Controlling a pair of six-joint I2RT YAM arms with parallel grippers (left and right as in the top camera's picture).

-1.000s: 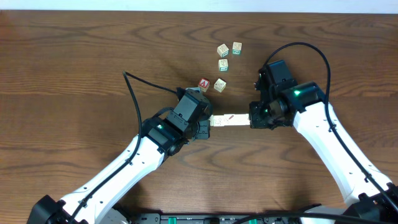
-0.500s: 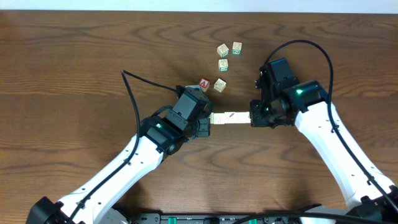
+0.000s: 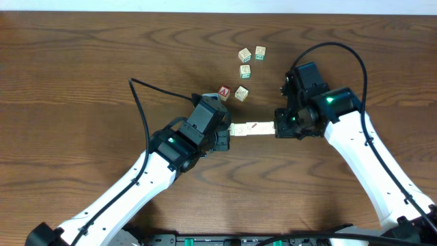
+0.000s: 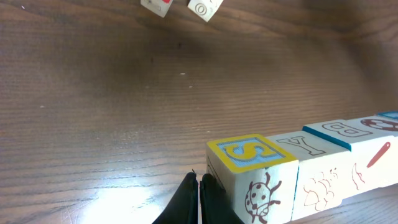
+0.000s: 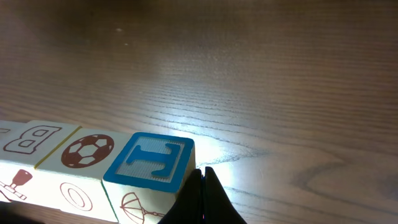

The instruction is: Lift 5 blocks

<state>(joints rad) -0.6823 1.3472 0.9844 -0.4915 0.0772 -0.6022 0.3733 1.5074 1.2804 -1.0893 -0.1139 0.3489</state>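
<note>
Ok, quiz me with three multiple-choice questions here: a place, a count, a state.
1. Where is the row of pale wooden alphabet cubes? A) between the left fingers and right fingers B) stacked upright C) scattered apart
2. How many loose wooden cubes lie beyond it? A) two B) five C) nine
3. Both sets of fingers are? A) shut B) wide open C) out of view
Answers: 1 A, an arm presses each end; 2 B, the overhead view shows five; 3 A, the tips meet in both wrist views.
</note>
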